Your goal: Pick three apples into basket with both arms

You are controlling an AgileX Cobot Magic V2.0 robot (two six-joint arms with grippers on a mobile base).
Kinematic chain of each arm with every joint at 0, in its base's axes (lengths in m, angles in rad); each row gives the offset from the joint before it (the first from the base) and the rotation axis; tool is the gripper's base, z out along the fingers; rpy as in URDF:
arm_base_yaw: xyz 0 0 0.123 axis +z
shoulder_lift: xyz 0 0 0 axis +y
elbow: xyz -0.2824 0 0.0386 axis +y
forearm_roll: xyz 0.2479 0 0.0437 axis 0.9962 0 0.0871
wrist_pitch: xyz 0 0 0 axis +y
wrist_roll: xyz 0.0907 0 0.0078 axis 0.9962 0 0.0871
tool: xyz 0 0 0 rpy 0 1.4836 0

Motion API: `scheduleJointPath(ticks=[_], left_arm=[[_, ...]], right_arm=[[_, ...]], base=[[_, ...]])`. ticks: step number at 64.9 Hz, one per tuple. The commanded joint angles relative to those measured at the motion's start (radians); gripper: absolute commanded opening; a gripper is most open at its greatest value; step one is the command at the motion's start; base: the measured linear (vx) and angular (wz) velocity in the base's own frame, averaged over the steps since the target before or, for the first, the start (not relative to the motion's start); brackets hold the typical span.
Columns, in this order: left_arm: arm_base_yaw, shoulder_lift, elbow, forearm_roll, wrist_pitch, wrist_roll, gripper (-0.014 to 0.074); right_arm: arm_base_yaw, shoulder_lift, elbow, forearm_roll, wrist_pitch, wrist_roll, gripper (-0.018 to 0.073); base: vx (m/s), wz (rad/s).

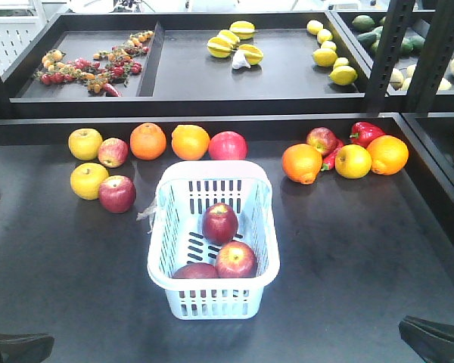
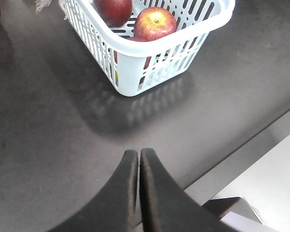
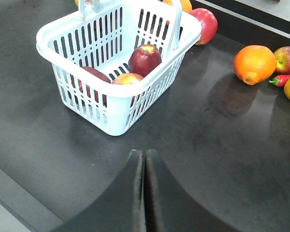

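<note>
The pale blue-white basket (image 1: 160,249) stands on the dark table near the front middle. Three dark red apples lie inside it: one in the middle (image 1: 220,223), one at the front right (image 1: 236,259), one at the front left (image 1: 195,271), partly hidden by the rim. The basket (image 2: 193,26) and all three of its apples (image 2: 155,22) show in the left wrist view, the basket (image 3: 87,43) with all three in the right wrist view. My left gripper (image 2: 138,152) is shut and empty over the table near its front edge. My right gripper (image 3: 144,152) is shut and empty in front of the basket. The arms show as dark shapes at the lower corners (image 1: 435,336).
Behind the basket lie yellow apples (image 1: 85,143), red apples (image 1: 116,193), oranges (image 1: 148,141), a red pepper (image 1: 365,133) and more oranges (image 1: 302,162). Back trays hold small tomatoes, star fruit (image 1: 234,41) and lemons (image 1: 329,54). Dark uprights (image 1: 386,53) stand at the back right.
</note>
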Motion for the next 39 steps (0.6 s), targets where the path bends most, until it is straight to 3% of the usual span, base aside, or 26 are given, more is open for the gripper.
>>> scheduleJointPath(ticks=[1,9,16,21,39], left_arm=[[-0.001,-0.005,-0.024,-0.032,-0.038,-0.008,-0.0006],[-0.001,-0.012,0.021,-0.005,-0.069,-0.053,-0.0006],[-0.001,-0.029,0.121,0.070,-0.148,-0.184,-0.0006],[-0.001,-0.051,0.198,0.077,-0.244,-0.250,-0.0006],[-0.001,-0.246,0.398,0.134,-0.498,-0.302,-0.0006]], right_arm=[[-0.004,0.007,-0.026,-0.009,-0.068,0.002,-0.0004],[-0.004,0.007,-0.026,-0.009,-0.068,0.002,-0.0004],[-0.004,0.007,-0.026,-0.009,-0.068,0.002,-0.0004],[-0.004,0.007,-0.026,-0.009,-0.068,0.002,-0.0004],[-0.004,0.007,-0.026,-0.009,-0.068,0.002,-0.0004]], base=[[0.00,0.00],[0.00,0.00],[0.00,0.00],[0.00,0.00],[0.00,0.00]])
